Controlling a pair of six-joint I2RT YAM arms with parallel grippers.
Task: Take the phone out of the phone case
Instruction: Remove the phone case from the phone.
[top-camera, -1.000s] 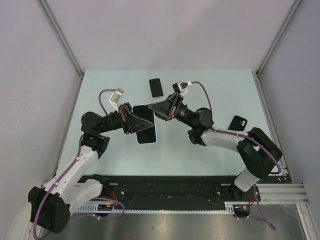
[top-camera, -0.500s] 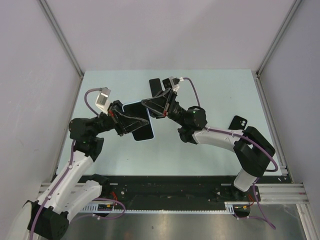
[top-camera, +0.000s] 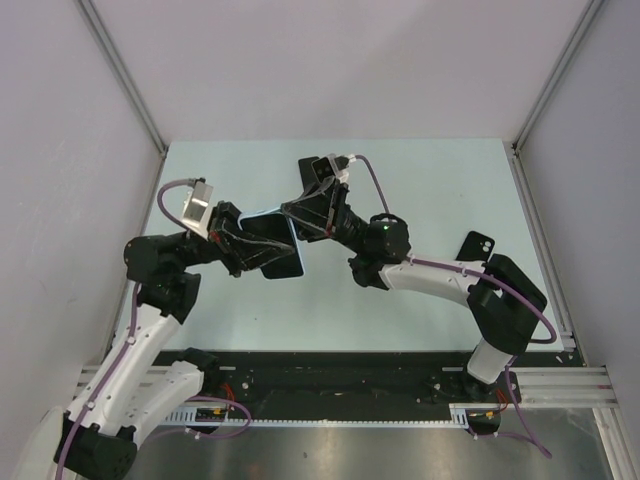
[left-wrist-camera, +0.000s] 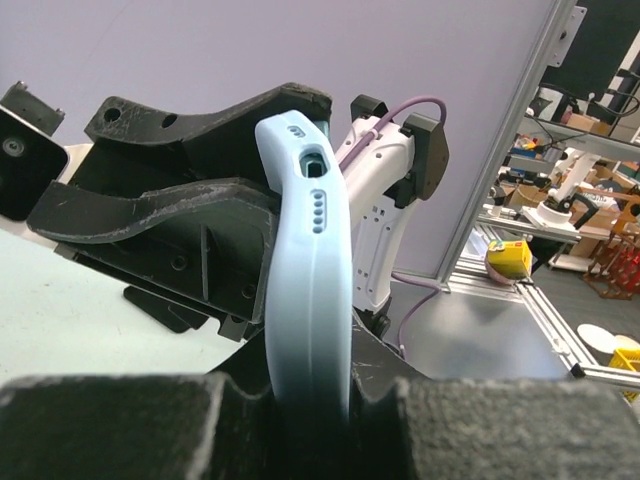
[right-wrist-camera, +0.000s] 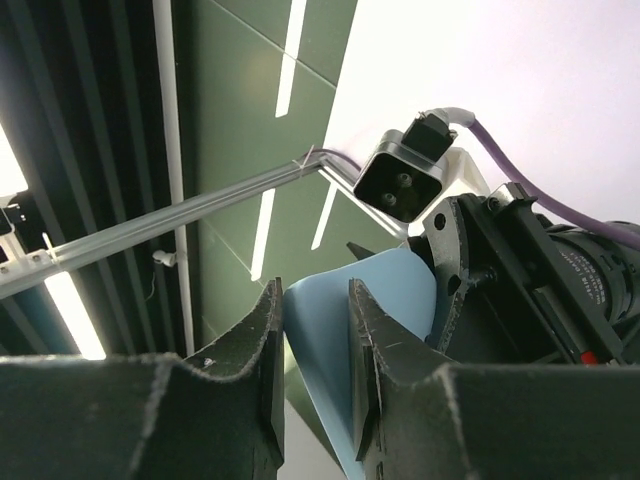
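Note:
The phone (top-camera: 278, 256), dark screen up, sits in a light blue phone case (left-wrist-camera: 312, 290) and is held up off the table (top-camera: 430, 190). My left gripper (left-wrist-camera: 310, 400) is shut on the case's left long side, which stands edge-on between the jaws. In the top view that gripper (top-camera: 252, 250) comes in from the left. My right gripper (right-wrist-camera: 312, 300) pinches the case's far corner between its jaws, with blue filling the gap. It reaches in from the right (top-camera: 293, 215). The right gripper's black fingers (left-wrist-camera: 150, 215) are at the case's upper right corner.
A second black phone (top-camera: 308, 166) lies on the table behind the right gripper, partly covered by it. A black case with a camera hole (top-camera: 478, 246) rests near the right edge. Grey walls close in the left, right and back.
Both arms have moved left and lifted the cased phone higher. The right gripper has followed it and now covers part of the black phone behind.

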